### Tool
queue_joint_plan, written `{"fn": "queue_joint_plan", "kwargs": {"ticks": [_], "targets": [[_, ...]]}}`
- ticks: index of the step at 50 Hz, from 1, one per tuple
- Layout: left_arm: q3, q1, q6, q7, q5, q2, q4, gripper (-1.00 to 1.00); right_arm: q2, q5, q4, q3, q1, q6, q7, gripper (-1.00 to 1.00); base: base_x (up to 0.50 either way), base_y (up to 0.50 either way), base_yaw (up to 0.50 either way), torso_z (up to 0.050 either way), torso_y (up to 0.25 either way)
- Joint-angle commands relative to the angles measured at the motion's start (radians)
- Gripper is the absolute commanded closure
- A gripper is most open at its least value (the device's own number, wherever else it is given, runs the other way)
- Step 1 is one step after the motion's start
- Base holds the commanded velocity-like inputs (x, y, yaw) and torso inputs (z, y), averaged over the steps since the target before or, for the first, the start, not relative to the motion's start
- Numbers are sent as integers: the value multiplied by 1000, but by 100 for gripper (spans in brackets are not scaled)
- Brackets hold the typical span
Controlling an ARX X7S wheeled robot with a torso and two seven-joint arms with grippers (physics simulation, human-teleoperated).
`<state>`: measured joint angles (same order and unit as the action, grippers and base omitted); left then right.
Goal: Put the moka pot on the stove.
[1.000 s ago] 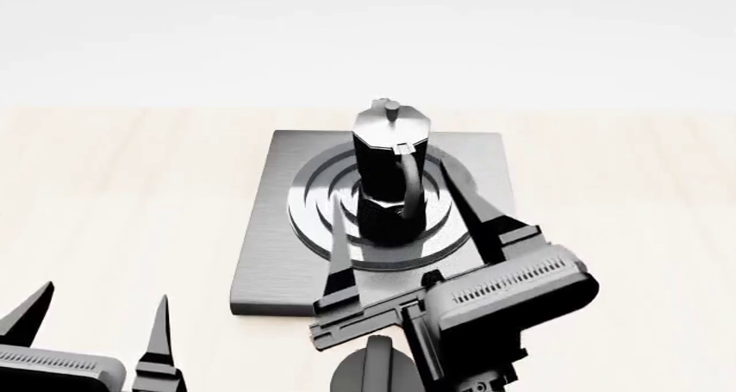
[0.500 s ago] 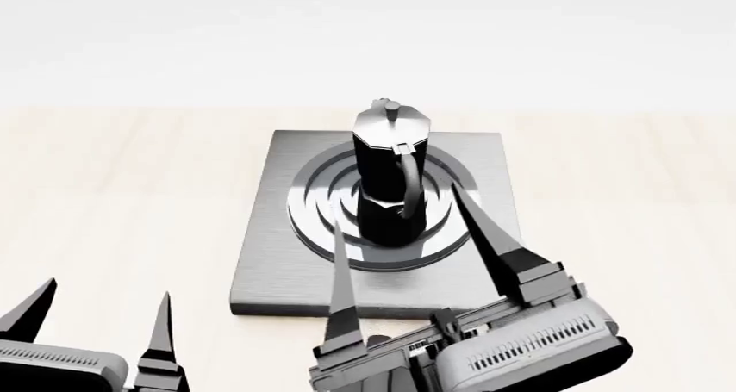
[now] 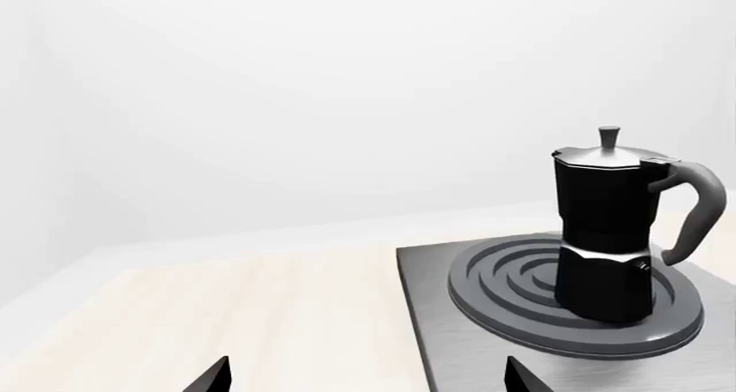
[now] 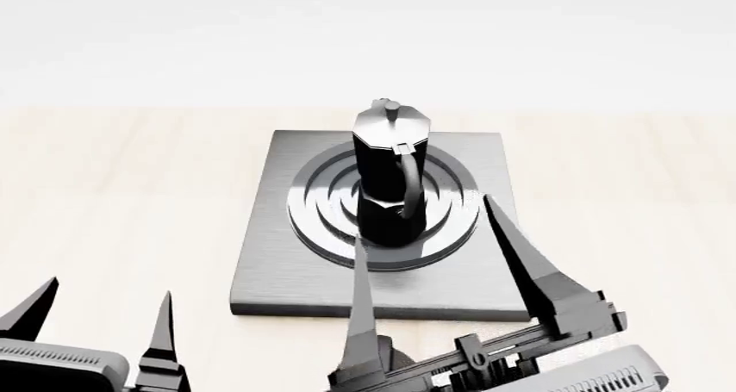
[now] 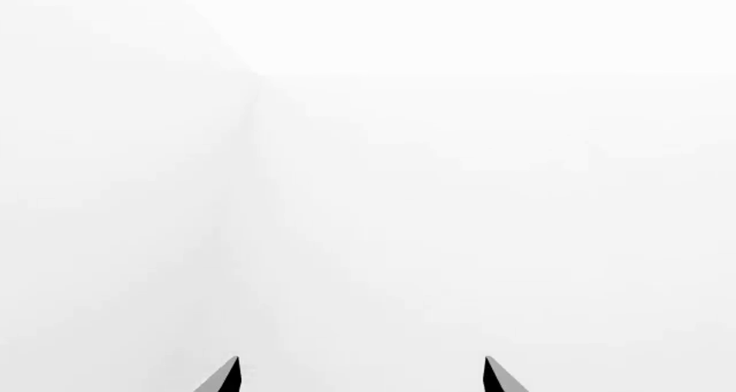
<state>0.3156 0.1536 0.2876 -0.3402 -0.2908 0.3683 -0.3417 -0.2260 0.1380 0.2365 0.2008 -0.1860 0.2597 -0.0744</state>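
Observation:
The black faceted moka pot (image 4: 390, 177) with its silvery lid stands upright on the raised rings of the grey square stove (image 4: 274, 263). It also shows in the left wrist view (image 3: 606, 228) on the stove (image 3: 460, 340), handle to one side. My right gripper (image 4: 428, 228) is open and empty, its two fingertips pointing up on the near side of the pot, apart from it. My left gripper (image 4: 106, 290) is open and empty at the near left, over the light wood table. In the right wrist view the gripper (image 5: 358, 364) faces only a blank white wall.
The light wood table (image 4: 115, 194) spreads left and right of the stove, with a white wall behind. A short black knob peeks out under my right gripper's body near the bottom edge (image 4: 385, 357).
My right gripper has drawn back from the pot toward me and tilted upward, its body dropping toward the bottom edge of the head view. The pot and my left arm have not moved.

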Motion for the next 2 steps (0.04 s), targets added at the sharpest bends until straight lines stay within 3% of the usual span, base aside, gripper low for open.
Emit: {"fn": "queue_joint_plan", "kwargs": {"ticks": [1,2], "targets": [[-10,-4,-16,14,-16,-1,-2,-100,-14,-2,28,-15,30,27,7,-100,0,0,0,0,0],[-9,-3,-15,14,-15,-1,-2,-100,-17,1,32,-19,35,29,10,-100,0,0,0,0,0]]}}
